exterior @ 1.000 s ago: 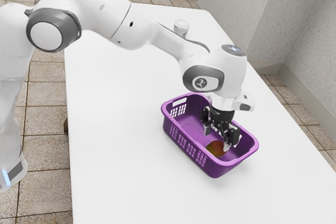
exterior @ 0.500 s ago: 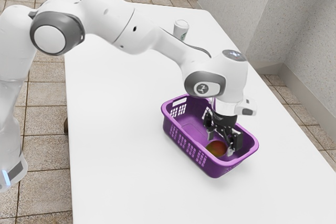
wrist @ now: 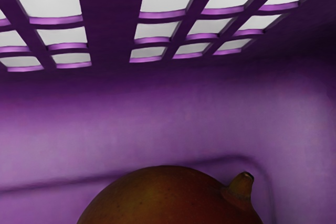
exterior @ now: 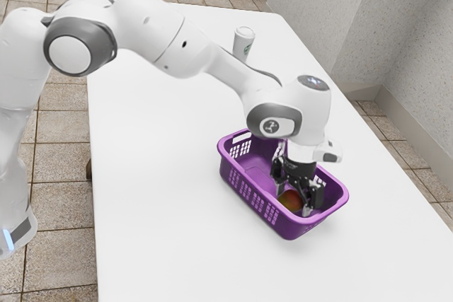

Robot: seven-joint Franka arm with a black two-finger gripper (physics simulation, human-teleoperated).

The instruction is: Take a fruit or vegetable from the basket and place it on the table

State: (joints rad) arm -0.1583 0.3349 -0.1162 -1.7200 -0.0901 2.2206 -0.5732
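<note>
Down inside the purple basket (exterior: 295, 230), my fingers (exterior: 294, 200) stand parted on either side of the fruit (exterior: 290, 198), with no grip on it that I can make out. It lies on the basket's floor, round, reddish and yellowish, a stubby stem (wrist: 242, 185) poking out at one side.

Closing is what I judge comes next, and that is where trouble could start. If I pinch too high or off its middle, the smooth curve could squirt away and roll along the floor. The stem might spoil my hold if a pad lands on it. I'm working near the basket's wall, so a sideways slip could snag me and drag the whole basket. Lifting too low, I could knock the fruit against the rim and lose it; letting go too high over the bench (exterior: 156, 175), I could set it rolling.

As for markings, the white cup (exterior: 242, 42) bears a small round green emblem, too small to read. My arm (exterior: 177, 44) carries a dark badge (exterior: 270, 126) near the wrist, with no legible lettering.
</note>
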